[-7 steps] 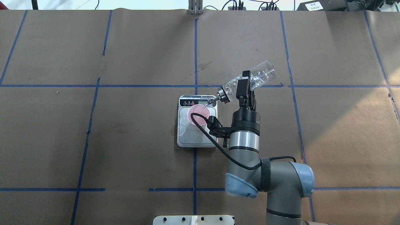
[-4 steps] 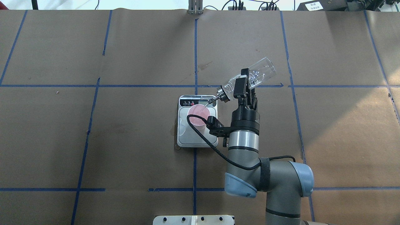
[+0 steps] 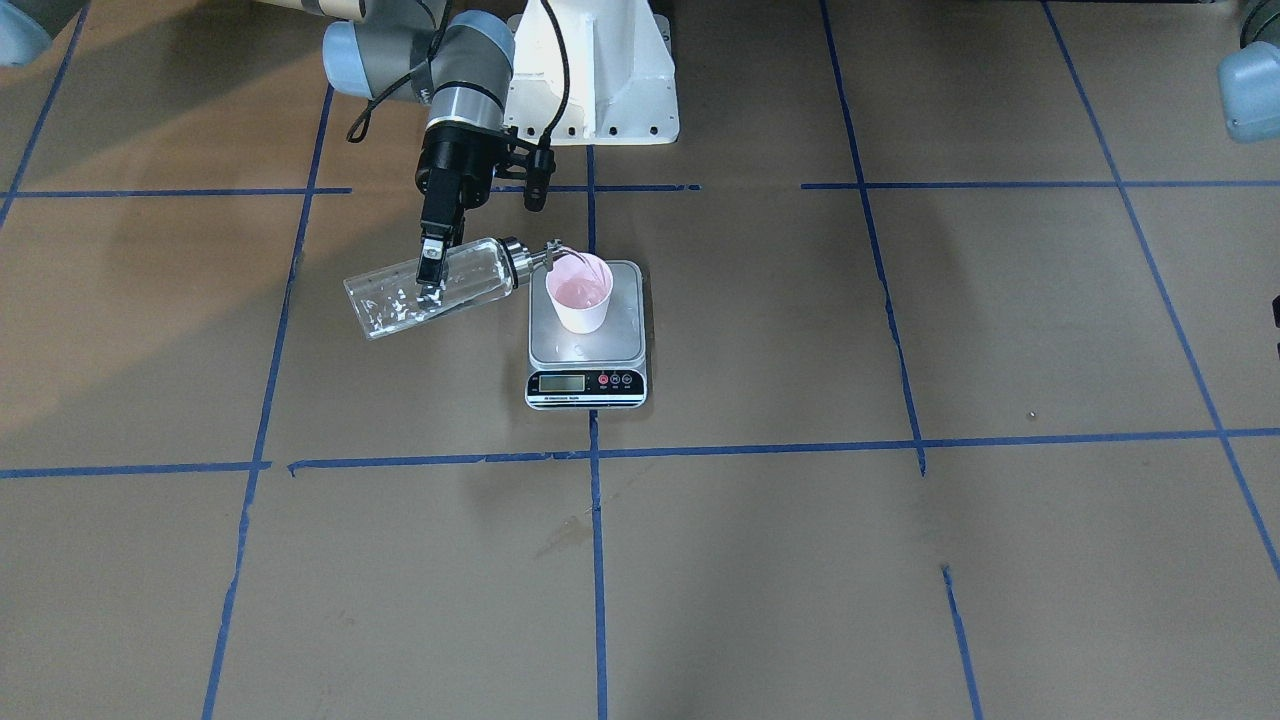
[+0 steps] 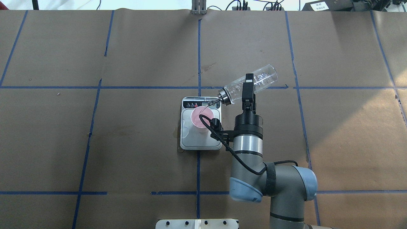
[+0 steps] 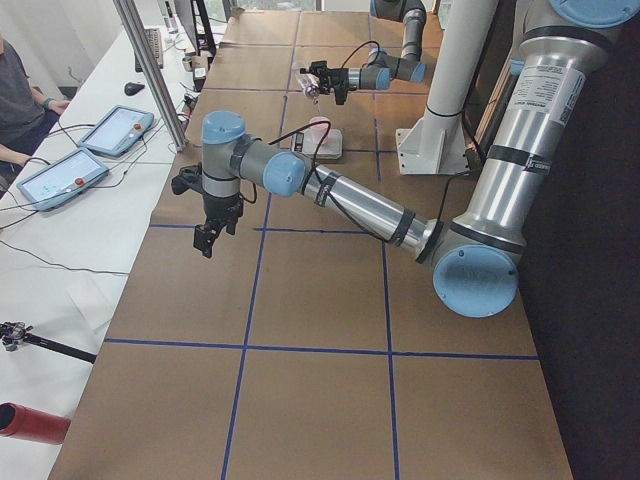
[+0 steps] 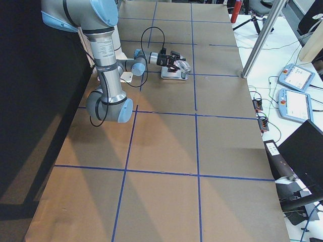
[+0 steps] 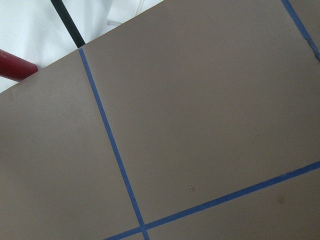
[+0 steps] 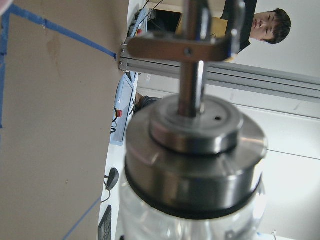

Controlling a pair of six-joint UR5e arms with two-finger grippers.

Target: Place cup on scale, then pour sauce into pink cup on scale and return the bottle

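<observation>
Glass bottle (image 4: 264,78), clamped in right end effector (image 4: 249,84), tilts over cup (image 4: 196,120) on scale (image 4: 192,141).

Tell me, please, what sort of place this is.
Probably a robotics laboratory: the left arm and right arm stand at a paper-covered table gridded with blue tape, and touchscreen pendants lie on a side bench.

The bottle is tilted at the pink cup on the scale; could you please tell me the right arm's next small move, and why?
Probably tip the bottle back towards upright, spout kept over the cup: the right gripper holds it tilted, the cup stands on the scale, and a thin stream runs into it.
</observation>
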